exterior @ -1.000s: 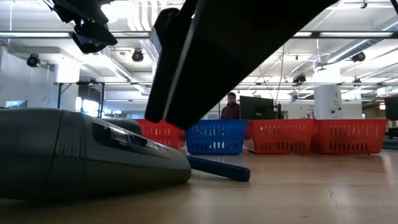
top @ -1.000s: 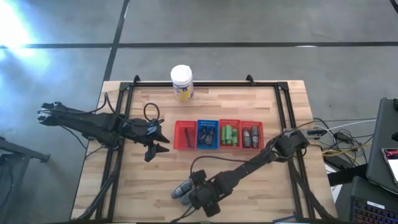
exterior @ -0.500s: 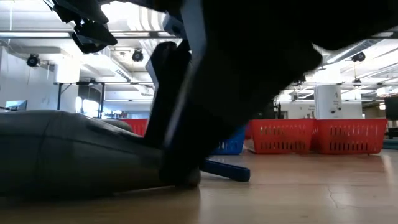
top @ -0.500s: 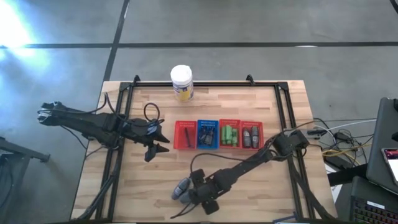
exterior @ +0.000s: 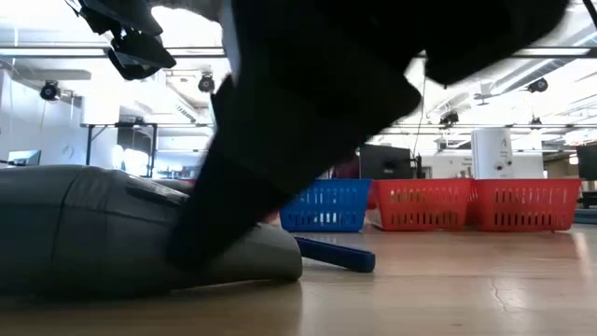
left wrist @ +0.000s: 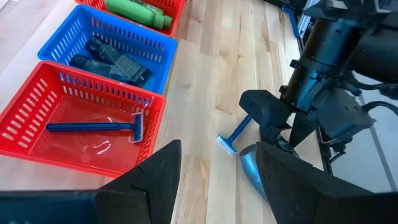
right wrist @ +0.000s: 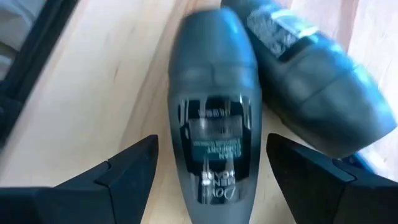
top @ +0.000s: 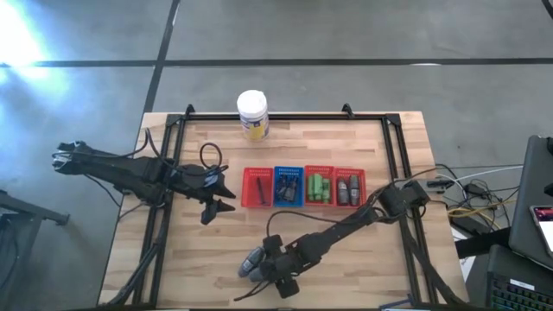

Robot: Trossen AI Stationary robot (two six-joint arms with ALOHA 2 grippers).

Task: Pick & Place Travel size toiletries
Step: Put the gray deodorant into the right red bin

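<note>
Left gripper (top: 218, 206): waits above the worktop (top: 207, 246) left of the basket row, its fingers (left wrist: 155, 174) spread and holding nothing.

Basket row: four mesh baskets in a line at mid-worktop. From the left, a red basket (top: 257, 201) with a blue razor (left wrist: 99, 127), a blue basket (top: 288, 202) with black flat tubes (left wrist: 109, 62), a red one (top: 318, 203) with green bottles (top: 319, 187), a red one (top: 350, 203) with grey bottles (top: 349, 189).

White jar (top: 252, 115): stands at the far edge, well apart from the work.

Loose items: two grey oval bottles lie side by side and touching near the front edge, in front of the row's left end. A second blue razor (left wrist: 234, 133) lies on the wood just beside them.

Right gripper (right wrist: 205, 168): reaches down to these bottles. Its fingers (right wrist: 127, 177) are spread on either side of the nearer grey bottle (right wrist: 211, 118), not yet pinching it.

Bottle's lie: flat on its side, printed face up. Its long axis runs straight out between the fingers, rounded end pointing away from the wrist. The neighbouring grey bottle (right wrist: 311, 87) angles off from it.

Step in hand, as a judgement: grasping the nearer grey bottle. To do it well, the fingers should stay centred across its narrow width and go low enough to catch the widest part. The far finger must slip between the two bottles without nudging the neighbour. The smooth curved shell may squirt out under a tip-only pinch.
</note>
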